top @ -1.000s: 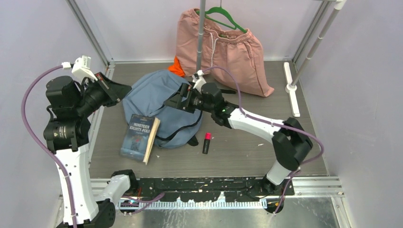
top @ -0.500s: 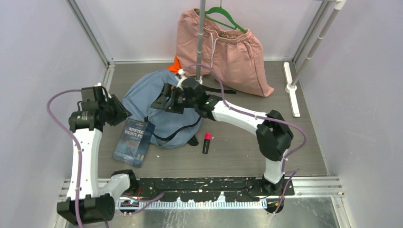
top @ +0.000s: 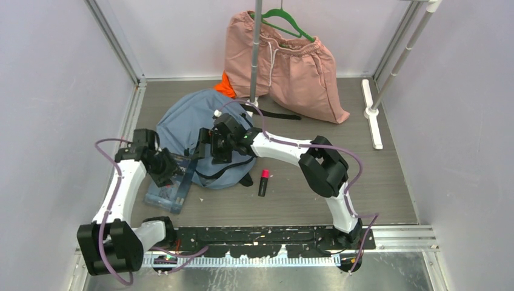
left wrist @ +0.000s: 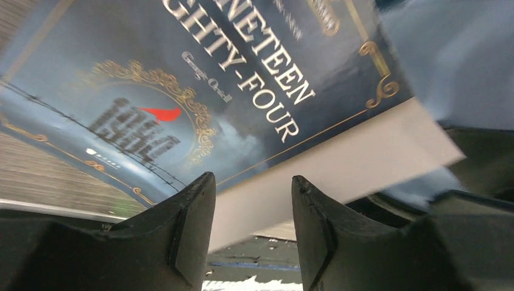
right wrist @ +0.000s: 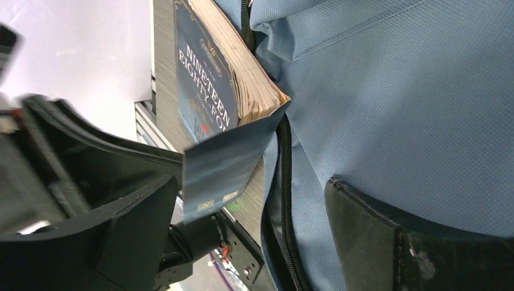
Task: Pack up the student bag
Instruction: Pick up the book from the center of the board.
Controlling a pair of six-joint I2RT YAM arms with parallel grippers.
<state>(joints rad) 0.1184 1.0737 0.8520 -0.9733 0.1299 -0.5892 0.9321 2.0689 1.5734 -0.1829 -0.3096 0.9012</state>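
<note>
The student bag (top: 185,121), a grey-blue backpack, lies on the left half of the table. Against its near-left side lies a blue paperback, "Nineteen Eighty-Four" (top: 162,193). My left gripper (top: 173,172) hangs low over the book's far end. In the left wrist view the left gripper (left wrist: 253,177) stands open, with the book (left wrist: 212,79) and its white page edge just beyond the tips. My right gripper (top: 201,150) is at the bag's left edge, wide open (right wrist: 250,185). One of its fingers (right wrist: 394,242) rests against the bag's fabric (right wrist: 394,91) beside the black zipper. The book (right wrist: 206,79) stands close by.
A pink and black marker (top: 263,182) lies right of the bag. Pink shorts (top: 291,63) on a green hanger (top: 285,18) lean at the back, behind a metal pole (top: 257,48). An orange cloth (top: 225,86) peeks out beside them. White walls close in both sides.
The left arm has dropped from high on the left down onto the book, and its gripper has opened. The right gripper has come down over the bag. The book has shifted slightly left.
</note>
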